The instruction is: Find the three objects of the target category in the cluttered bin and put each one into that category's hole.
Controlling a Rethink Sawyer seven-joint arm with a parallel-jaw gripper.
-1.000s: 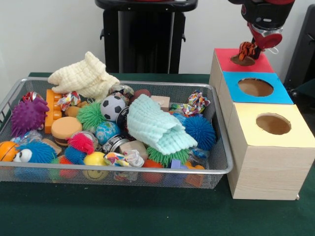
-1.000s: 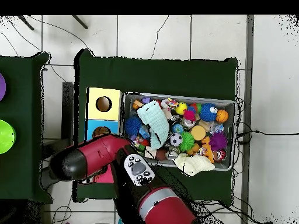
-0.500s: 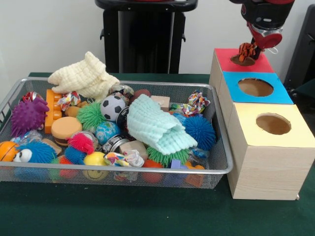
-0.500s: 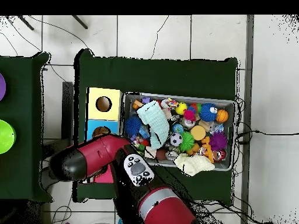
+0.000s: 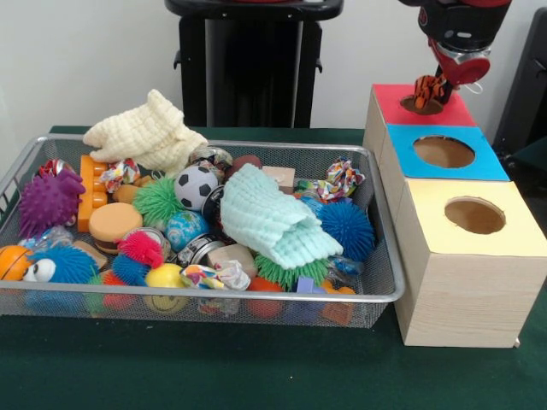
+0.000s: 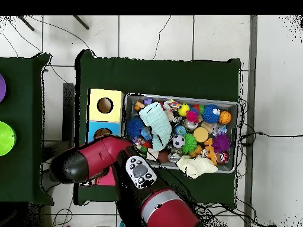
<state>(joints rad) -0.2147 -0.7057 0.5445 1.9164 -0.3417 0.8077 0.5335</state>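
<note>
The gripper (image 5: pixel 434 85) hangs over the red box's hole (image 5: pixel 422 105), clamped on a small orange-and-black striped toy (image 5: pixel 428 86). The toy hangs partly in the hole; I can't make out its long axis.

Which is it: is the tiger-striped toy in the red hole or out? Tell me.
Partly in. The orange and black striped toy sits at the mouth of the red box's hole, its top showing above the rim, under the gripper; whether the gripper grips it cannot be told.
</note>
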